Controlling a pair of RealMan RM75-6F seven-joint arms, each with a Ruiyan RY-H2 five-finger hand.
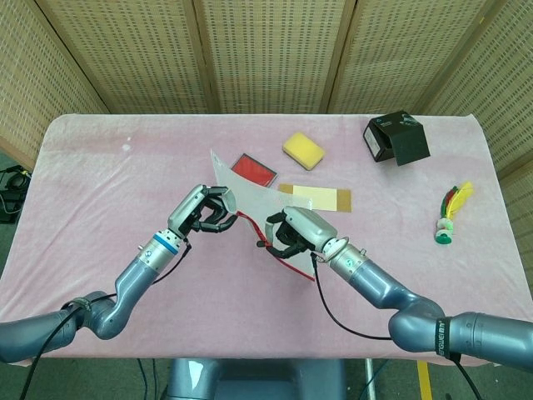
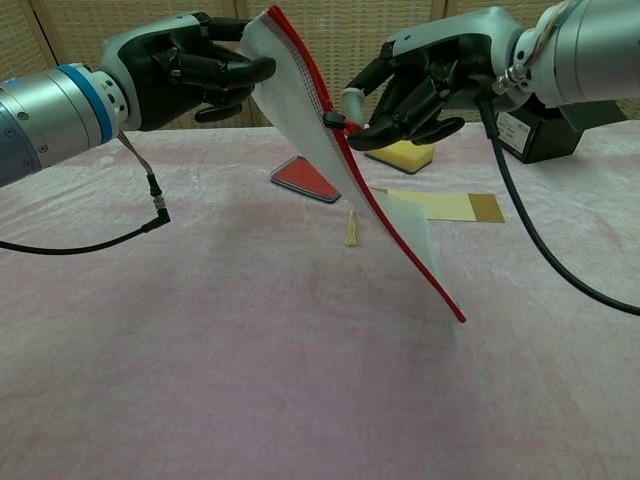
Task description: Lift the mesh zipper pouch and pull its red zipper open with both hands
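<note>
The mesh zipper pouch [image 2: 335, 175] hangs in the air above the pink table [image 2: 200, 380], in the upper middle of the chest view. Its long axis runs as a diagonal, from the top corner at upper centre-left down to a free corner at lower right. The red zipper [image 2: 395, 240] follows the edge that faces the camera along that same diagonal, so the pull has to travel down and to the right of the frame.

The left hand [image 2: 185, 70], in the upper left of the chest view, pinches the pouch's top corner between curled fingers and holds it up. The right hand [image 2: 420, 85], upper right of centre, is the one at the slider: its fingertips close on the small dark zipper pull [image 2: 333, 121], which sits on the red edge only a short way below the top corner. Most of the zipper therefore looks unopened, though I cannot tell how far it has parted above the pull.

A small tassel [image 2: 351, 230] rests on the table behind the pouch.

In the head view the pouch [image 1: 250, 204] sits between the left hand [image 1: 200, 215] and the right hand [image 1: 296, 233], at mid-frame.
</note>
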